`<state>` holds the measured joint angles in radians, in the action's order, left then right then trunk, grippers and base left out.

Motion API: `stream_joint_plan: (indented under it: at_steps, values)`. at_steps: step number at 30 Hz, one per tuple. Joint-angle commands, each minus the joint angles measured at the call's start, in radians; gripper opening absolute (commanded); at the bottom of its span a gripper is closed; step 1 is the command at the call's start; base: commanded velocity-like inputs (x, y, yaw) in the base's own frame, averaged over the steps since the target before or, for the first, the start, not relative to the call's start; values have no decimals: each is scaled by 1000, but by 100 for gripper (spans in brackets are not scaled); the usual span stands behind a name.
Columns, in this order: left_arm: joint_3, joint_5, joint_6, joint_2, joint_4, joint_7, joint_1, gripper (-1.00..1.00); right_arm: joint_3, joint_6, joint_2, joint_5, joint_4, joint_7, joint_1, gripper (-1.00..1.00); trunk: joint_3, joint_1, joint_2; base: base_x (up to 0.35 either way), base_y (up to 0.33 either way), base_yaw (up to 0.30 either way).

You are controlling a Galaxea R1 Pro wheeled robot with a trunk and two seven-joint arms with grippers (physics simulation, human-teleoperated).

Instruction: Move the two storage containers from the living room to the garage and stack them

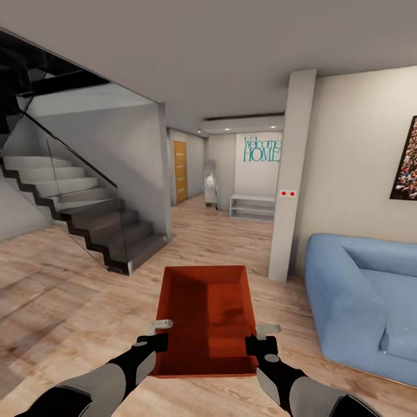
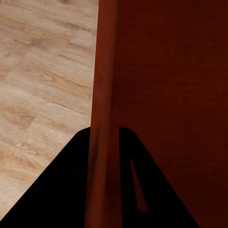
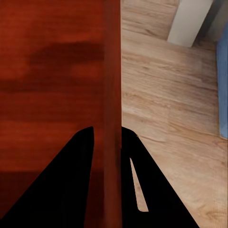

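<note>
Between our two arms, above the light wood plank floor (image 1: 52, 278), we hold one orange-red storage container (image 1: 205, 315) level before us. Our left gripper (image 1: 159, 335) has its jaws clamped on the left wall, our right gripper (image 1: 262, 339) likewise on the right wall. A blue sofa (image 1: 365, 295) sits to the right, stairs (image 1: 87, 214) to the left.

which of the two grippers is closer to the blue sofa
The right gripper, clamped on the container's right wall, the side facing the sofa; the left gripper holds the opposite wall.
</note>
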<state>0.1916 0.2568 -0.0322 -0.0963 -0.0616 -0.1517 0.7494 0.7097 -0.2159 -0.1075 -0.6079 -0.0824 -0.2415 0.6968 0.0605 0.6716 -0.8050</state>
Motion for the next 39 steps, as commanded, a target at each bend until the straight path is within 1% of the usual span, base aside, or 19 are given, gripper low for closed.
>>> stream_joint_plan:
  at_steps: [1,39]
  values:
    - [-66,-3,-5,4,-3,-81,2,-100,14,3,0,-9,0,13,0,-100,2,1,-1,326,0,0]
    - [-66,-2,-4,4,-3,-81,2,-100,14,1,0,-9,0,13,0,-100,2,1,-1,326,0,0]
